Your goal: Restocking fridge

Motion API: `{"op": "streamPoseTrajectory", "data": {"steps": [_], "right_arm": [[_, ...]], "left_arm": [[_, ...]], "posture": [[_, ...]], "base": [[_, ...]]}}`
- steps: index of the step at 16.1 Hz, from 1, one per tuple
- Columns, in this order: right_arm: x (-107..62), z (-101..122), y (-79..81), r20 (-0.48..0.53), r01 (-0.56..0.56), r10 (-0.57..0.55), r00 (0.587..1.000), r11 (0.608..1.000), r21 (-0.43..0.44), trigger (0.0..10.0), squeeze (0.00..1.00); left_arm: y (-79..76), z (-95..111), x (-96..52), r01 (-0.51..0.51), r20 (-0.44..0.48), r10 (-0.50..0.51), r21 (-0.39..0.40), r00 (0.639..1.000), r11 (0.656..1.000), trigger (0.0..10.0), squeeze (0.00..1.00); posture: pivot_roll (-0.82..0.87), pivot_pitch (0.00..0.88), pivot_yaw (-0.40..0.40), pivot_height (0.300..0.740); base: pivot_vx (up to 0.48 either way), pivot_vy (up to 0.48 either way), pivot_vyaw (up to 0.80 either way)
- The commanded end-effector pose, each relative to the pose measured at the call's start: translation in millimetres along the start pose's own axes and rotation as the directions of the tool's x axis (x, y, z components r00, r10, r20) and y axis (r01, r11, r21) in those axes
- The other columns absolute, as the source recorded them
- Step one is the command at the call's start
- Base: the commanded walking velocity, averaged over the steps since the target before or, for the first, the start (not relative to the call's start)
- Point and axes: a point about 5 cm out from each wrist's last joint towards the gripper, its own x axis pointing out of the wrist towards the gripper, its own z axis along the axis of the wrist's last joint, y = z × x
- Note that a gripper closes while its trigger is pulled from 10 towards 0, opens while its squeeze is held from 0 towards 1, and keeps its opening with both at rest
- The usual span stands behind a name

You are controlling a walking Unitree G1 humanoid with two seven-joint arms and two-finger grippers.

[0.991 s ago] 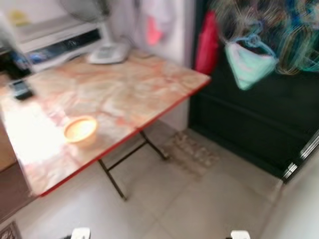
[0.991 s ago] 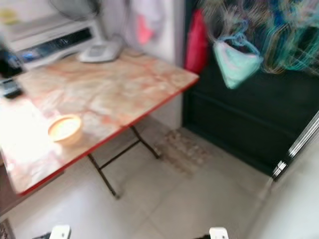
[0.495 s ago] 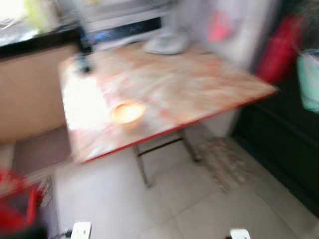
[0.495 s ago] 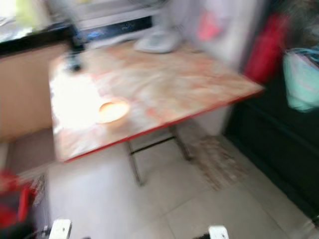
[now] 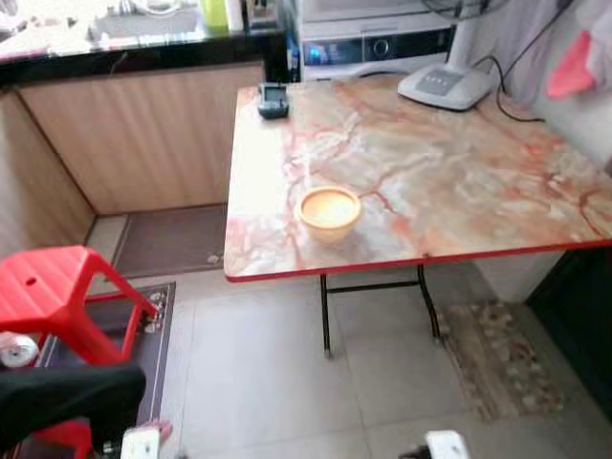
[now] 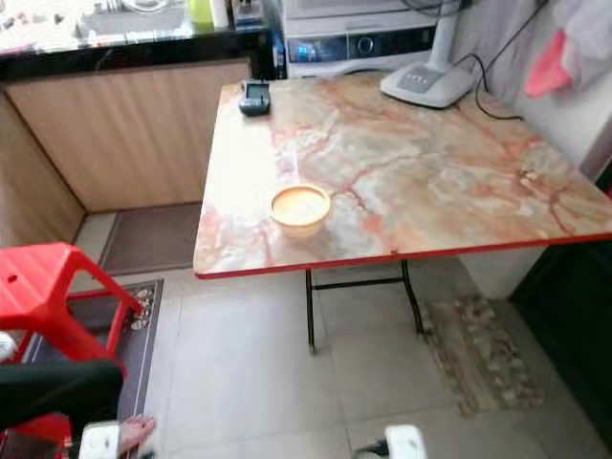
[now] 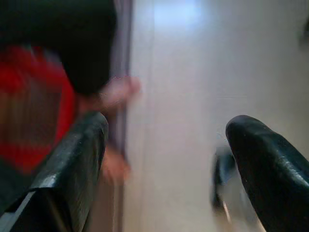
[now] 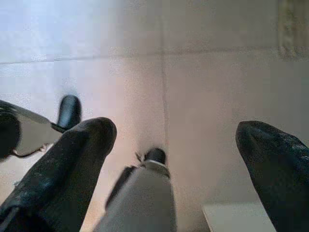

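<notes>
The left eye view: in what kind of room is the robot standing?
Probably a home kitchen or utility corner. A folding table with a marbled top holds a small bowl; behind it runs a dark counter over wooden cabinet fronts, with a white appliance beside it. A red plastic stool stands on the tiled floor.

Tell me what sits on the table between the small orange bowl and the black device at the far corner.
Nothing. In the left eye view, the marbled tabletop is bare between the small orange bowl and the black device, with only bright glare across it.

An orange bowl [image 6: 300,207] sits near the marbled tabletop's [image 6: 430,182] near edge; a red stool [image 6: 43,287] stands left.
</notes>
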Motion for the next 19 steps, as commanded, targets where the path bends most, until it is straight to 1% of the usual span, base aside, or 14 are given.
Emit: {"op": "streamPoseTrajectory", "data": {"steps": [1, 2, 3, 4, 6, 7, 8, 9, 10, 11, 13, 15, 17, 19], "right_arm": [[-3.1, -13, -6.4, -0.037, 0.012, -0.012, 0.999, 1.0, 0.001, 10.0, 0.0], [-3.3, -13, -6.8, -0.039, 0.01, -0.01, 0.999, 1.0, -0.003, 10.0, 0.0], [-3.5, -14, -7.1, -0.04, 0.01, -0.01, 0.999, 1.0, -0.009, 10.0, 0.0], [-3.5, -14, -7.7, -0.045, 0.005, -0.007, 0.999, 0.999, -0.041, 10.0, 0.0], [-3.6, -14, -7.9, -0.046, 0.006, -0.008, 0.999, 0.999, -0.042, 10.0, 0.0], [-3.6, -14, -7.7, -0.046, 0.005, -0.007, 0.999, 0.999, -0.043, 10.0, 0.0], [-3.6, -14, -7.7, -0.043, 0.005, -0.007, 0.999, 0.999, -0.044, 10.0, 0.0], [-3.6, -13, -7.9, -0.04, 0.007, -0.009, 0.999, 0.999, -0.044, 10.0, 0.0], [-3.5, -12, -9.0, -0.035, 0.017, -0.018, 0.999, 0.999, -0.041, 10.0, 0.0], [-3.5, -12, -9.2, -0.033, 0.02, -0.021, 0.999, 0.999, -0.033, 10.0, 0.0], [-3.4, -12, -9.3, -0.028, 0.021, -0.022, 0.999, 1.0, -0.023, 10.0, 0.0], [-3.4, -11, -8.8, -0.018, 0.027, -0.027, 0.999, 1.0, -0.01, 10.0, 0.0], [-3.4, -11, -8.8, -0.012, 0.037, -0.037, 0.999, 0.999, 0.007, 10.0, 0.0], [-3.3, -11, -8.3, -0.011, 0.039, -0.039, 0.999, 0.999, 0.012, 10.0, 0.0]], "left_arm": [[-5.5, 47, 10.9, -0.013, 0.213, 0.002, 0.048, 0.977, 0.999, 10.0, 0.0], [-5.1, 75, 7.9, -0.046, 0.387, -0.005, 0.124, 0.922, 0.991, 10.0, 0.0], [-6.3, 89, 3.7, -0.068, 0.476, -0.011, 0.149, 0.879, 0.986, 10.0, 0.0], [-9.9, 109, -2.8, -0.08, 0.578, -0.043, 0.185, 0.815, 0.979, 10.0, 0.0], [-18.5, 137, -16.4, -0.088, 0.704, -0.071, 0.187, 0.706, 0.978, 10.0, 0.0], [-24.3, 149, -23.4, -0.075, 0.744, -0.085, 0.179, 0.663, 0.981, 10.0, 0.0], [-36.2, 167, -37.6, -0.046, 0.798, -0.132, 0.196, 0.588, 0.979, 10.0, 0.0], [-41.9, 175, -44.9, -0.03, 0.816, -0.157, 0.208, 0.556, 0.978, 10.0, 0.0], [-54.3, 199, -60.3, 0.035, 0.855, -0.184, 0.191, 0.485, 0.981, 10.0, 0.0], [-59.9, 210, -62.7, 0.073, 0.862, -0.198, 0.186, 0.466, 0.98, 10.0, 0.0], [-64.2, 219, -61.6, 0.117, 0.858, -0.206, 0.171, 0.47, 0.978, 10.0, 0.0], [-67.1, 226, -60.9, 0.147, 0.847, -0.239, 0.191, 0.475, 0.971, 10.0, 0.0], [-62.9, 229, -62.4, 0.166, 0.836, -0.222, 0.159, 0.503, 0.973, 10.0, 0.0], [-60.9, 232, -62.1, 0.177, 0.832, -0.221, 0.149, 0.51, 0.973, 10.0, 0.0]], "posture": [[0.09, 0.009, 0.011, 0.74], [0.09, 0.006, 0.013, 0.74], [0.09, 0.001, 0.015, 0.74], [0.09, 0.0, 0.015, 0.74], [0.09, 0.0, 0.018, 0.74], [0.09, 0.0, 0.021, 0.74], [0.08, 0.0, 0.024, 0.74], [0.08, 0.007, 0.022, 0.74], [0.09, 0.023, 0.016, 0.74], [0.09, 0.03, 0.012, 0.74], [0.09, 0.038, 0.011, 0.74], [0.08, 0.041, 0.016, 0.74], [0.07, 0.056, 0.028, 0.74], [0.08, 0.062, 0.027, 0.74]], "base": [[0.0, 0.0, 0.0], [0.0, 0.0, 0.0], [0.0, 0.0, 0.0], [0.0, 0.0, 0.0], [0.0, 0.0, 0.0], [0.0, 0.0, 0.0], [0.0, 0.0, 0.0], [0.0, 0.0, 0.0], [0.0, 0.0, 0.0], [0.0, 0.0, 0.0], [0.0, 0.0, 0.0], [0.0, 0.0, 0.0], [0.146, 0.0, 0.0], [0.306, 0.0, 0.0]]}}
